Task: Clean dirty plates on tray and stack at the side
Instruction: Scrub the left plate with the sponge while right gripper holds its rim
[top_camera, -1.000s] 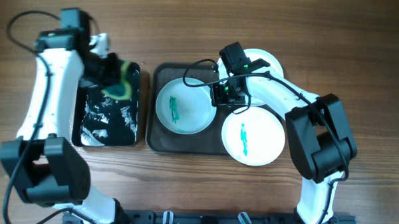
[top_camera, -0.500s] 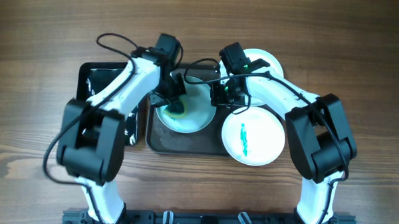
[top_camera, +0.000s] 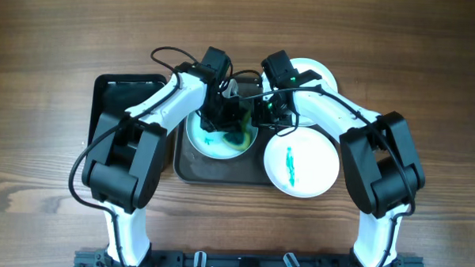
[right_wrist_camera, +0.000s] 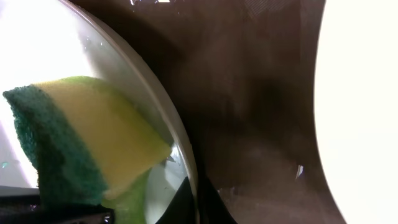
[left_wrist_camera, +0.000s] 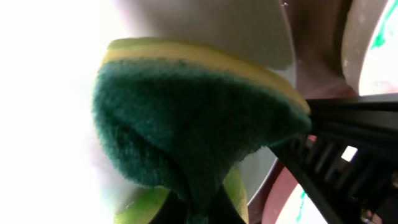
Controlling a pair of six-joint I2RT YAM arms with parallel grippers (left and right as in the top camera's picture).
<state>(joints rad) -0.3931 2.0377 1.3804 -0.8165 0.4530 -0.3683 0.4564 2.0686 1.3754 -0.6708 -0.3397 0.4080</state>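
Overhead shows the whole layout that the wrist cameras miss. On the wooden table [top_camera: 431, 45] a black tray [top_camera: 118, 94] lies at the left and a brown tray [top_camera: 220, 171] sits just beside it in the middle. The dirty plate [top_camera: 205, 144] rests in the brown tray, smeared green. A second plate [top_camera: 315, 172] with a green streak overlaps that tray's right edge, and a clean plate [top_camera: 323, 75] lies behind it, partly under the right arm.

The sponge [top_camera: 239, 135] lies on the right part of the dirty plate, under the left gripper [top_camera: 226, 121]. Only the left wrist view shows how it is held: it is folded, with the dark scouring face toward the camera and the yellow layer arching over the top, and its lower end is pinched between closed jaws. In the right wrist view its long axis slants from upper left to lower right, with the yellow side toward the plate's rim.

The right gripper [top_camera: 263, 112] meets that rim, and its jaws sit narrowly on either side of the edge.
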